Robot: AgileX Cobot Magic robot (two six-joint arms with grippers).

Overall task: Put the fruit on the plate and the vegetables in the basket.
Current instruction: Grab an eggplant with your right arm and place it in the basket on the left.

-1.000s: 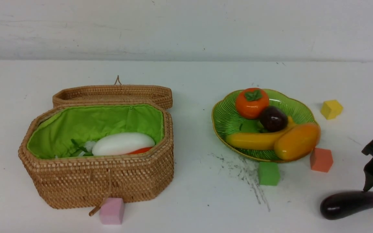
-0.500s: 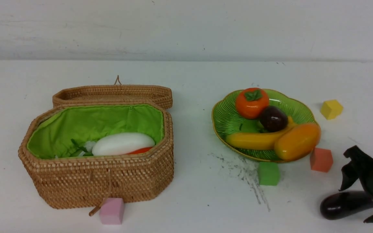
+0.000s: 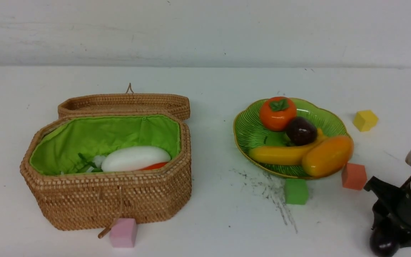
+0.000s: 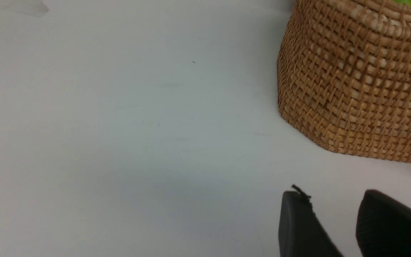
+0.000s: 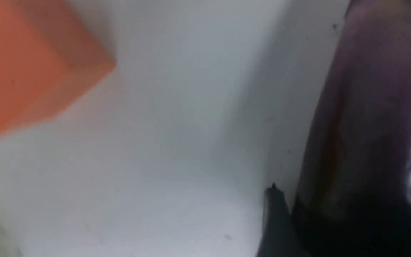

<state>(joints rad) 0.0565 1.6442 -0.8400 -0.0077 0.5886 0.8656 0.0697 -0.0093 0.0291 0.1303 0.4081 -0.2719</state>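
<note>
Purple eggplant (image 3: 384, 242) sits between my right fingers (image 5: 278, 217); they grip it. Toward eleven o'clock from them lies the fruit-filled green plate (image 3: 255, 134); toward ten, the wicker basket (image 3: 120, 200). My left fingers (image 4: 328, 221) are parted.

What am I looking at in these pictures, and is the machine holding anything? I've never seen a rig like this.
It's a robot with two arms. One picture looks forward from between them; the other two come from cameras on its wrists. On the white table, a lined wicker basket holds a white radish and something red-orange; a green plate holds toy fruit. Foam cubes lie around. The right gripper has its fingers around a dark eggplant, seemingly gripping it. The left gripper holds nothing.
</note>
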